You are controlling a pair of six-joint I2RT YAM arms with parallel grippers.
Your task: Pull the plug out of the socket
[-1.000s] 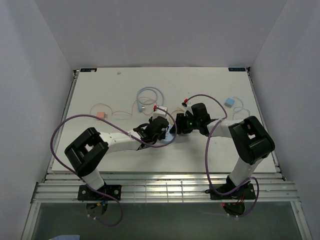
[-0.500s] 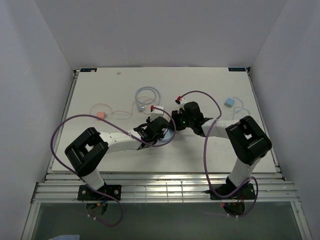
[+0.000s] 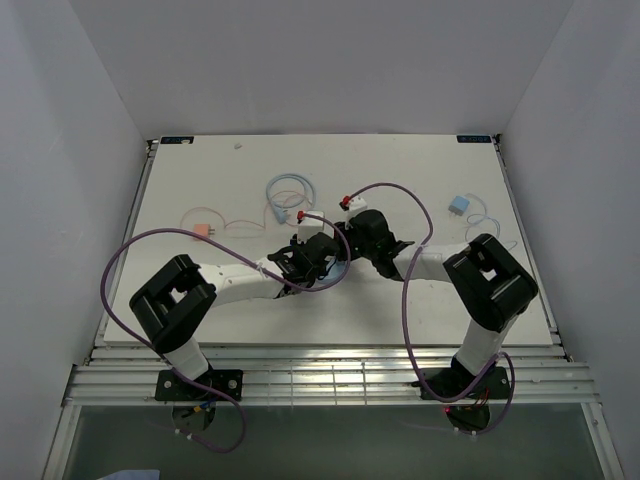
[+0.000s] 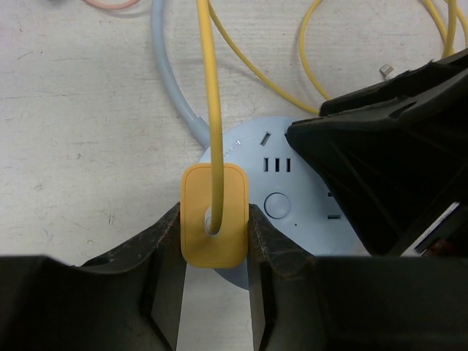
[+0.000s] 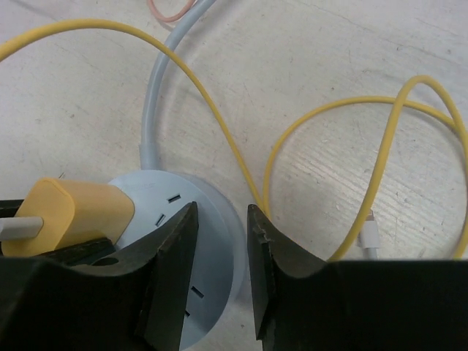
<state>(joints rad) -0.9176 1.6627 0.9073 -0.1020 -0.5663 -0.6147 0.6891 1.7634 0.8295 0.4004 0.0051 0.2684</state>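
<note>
At the far left of the white tabletop a small peach charger block lies with its thin cord trailing toward the middle. From the near left corner the left arm reaches in low to the centre of the tabletop. There the left hand is clamped on the plug, a rounded yellow block. One black finger presses on each of its flat sides. The plug stands seated in the left part of the socket, a round, flat, light-blue puck lying at mid-tabletop between the two hands. A yellow cord rises from the top of the plug and runs away across the tabletop, looping to a white connector tip. The socket's pale-blue cord leaves its far-left rim and curves off. Over the right part of the socket sits the right hand, its fingers only narrowly apart. The puck's rim shows in the gap between them, and whether the pads touch the puck cannot be told. Well off to the right a small blue block lies with its own thin cord.
</note>
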